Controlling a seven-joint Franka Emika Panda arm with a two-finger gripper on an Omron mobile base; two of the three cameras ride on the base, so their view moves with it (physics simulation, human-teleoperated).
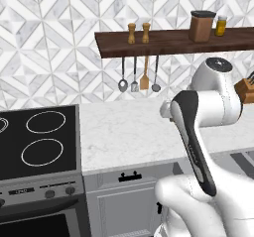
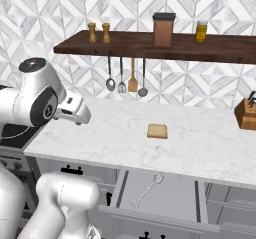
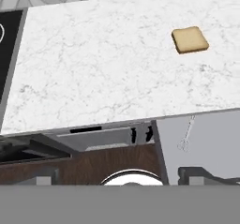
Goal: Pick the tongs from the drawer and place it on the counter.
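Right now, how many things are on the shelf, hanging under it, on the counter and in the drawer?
On the shelf: 4, two shakers, a canister, a jar
Hanging utensils: 4, the first to the last
On the counter: 2, toast, knife block
In the drawer: 1, tongs
Total: 11

Counter (image 2: 100, 133) broad and bare – lone toast slice (image 2: 157, 131) mid-slab, free room all round it. Drawer (image 2: 165, 190) pulled out below counter edge, open from above; tongs (image 2: 147, 190) lie slantwise on its floor, space either side. Shelf (image 2: 150, 45) with hanging utensils (image 2: 125, 85) overhangs back wall – headroom cut there. Knife block (image 2: 246, 113) crowds far right end.
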